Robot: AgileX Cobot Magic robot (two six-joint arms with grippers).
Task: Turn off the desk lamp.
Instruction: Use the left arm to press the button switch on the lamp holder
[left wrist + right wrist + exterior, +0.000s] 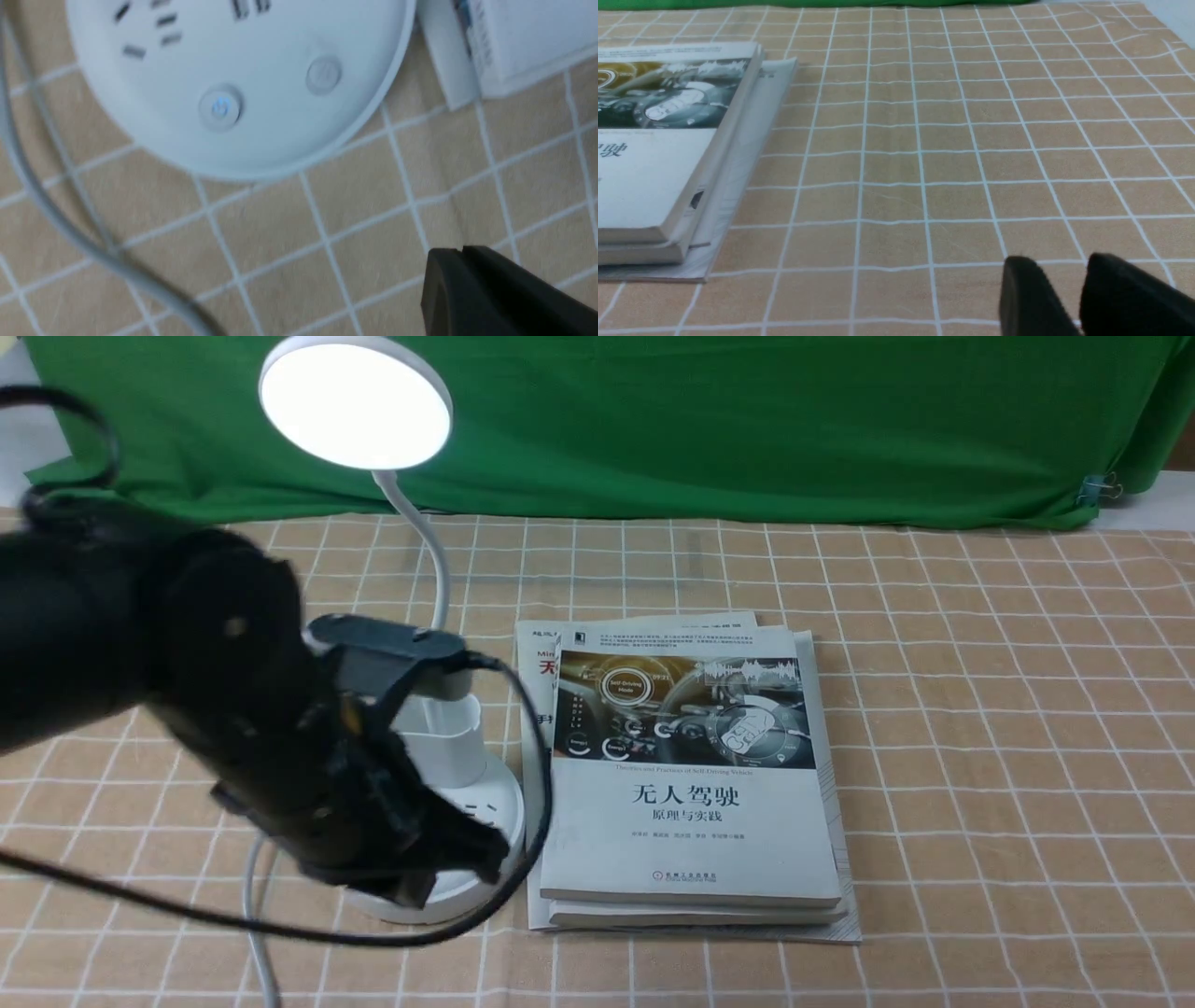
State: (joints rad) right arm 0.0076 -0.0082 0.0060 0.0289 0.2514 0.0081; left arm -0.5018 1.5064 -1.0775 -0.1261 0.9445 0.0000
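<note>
1. You are looking at the desk lamp point(355, 403) shining brightly. It is standing on the checked cloth point(924, 163) on the robot's left, just beside the stack of books point(691, 821).
2. Your left gripper point(462, 261) is hovering low by the front edge of the lamp's round base point(261, 140), its fingers pressed together into one blunt tip and holding nothing.
3. You are working the approach step: the tip is sitting over bare cloth, touching neither button.
4. The button with the blue glow point(219, 107) is reading as the likely switch, not the plain button point(323, 74) beside it.
5. The next move is calling for centring the tip over that button and pressing straight down, lightly.
6. Your right gripper point(1064, 275) is idling well apart from the lamp, looking slightly open and empty.
</note>
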